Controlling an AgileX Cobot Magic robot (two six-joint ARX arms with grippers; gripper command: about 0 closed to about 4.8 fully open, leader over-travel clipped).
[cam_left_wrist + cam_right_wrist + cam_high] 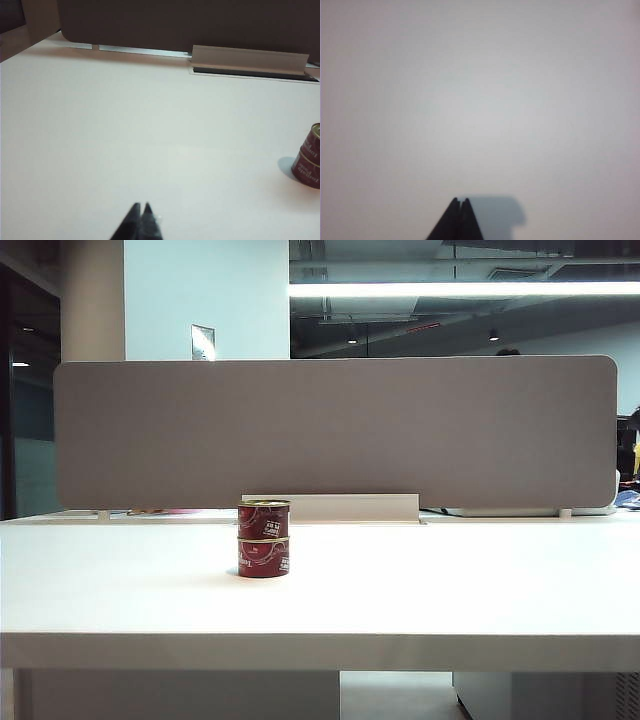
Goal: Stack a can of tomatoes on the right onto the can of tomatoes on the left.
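Two red tomato cans stand one on the other on the white table: the upper can (264, 519) sits on the lower can (264, 556), left of the table's middle. The left wrist view catches the stack at its edge, upper can (315, 142) over lower can (307, 170). My left gripper (141, 205) is shut and empty, hovering over bare table well away from the stack. My right gripper (460, 200) is shut and empty too, over plain white table, with no can in its view. Neither arm appears in the exterior view.
A grey partition panel (335, 430) runs along the table's (450, 590) back edge. In front of it lies a raised cable-tray lid (330, 507), also seen from the left wrist as the cable-tray lid (247, 60).
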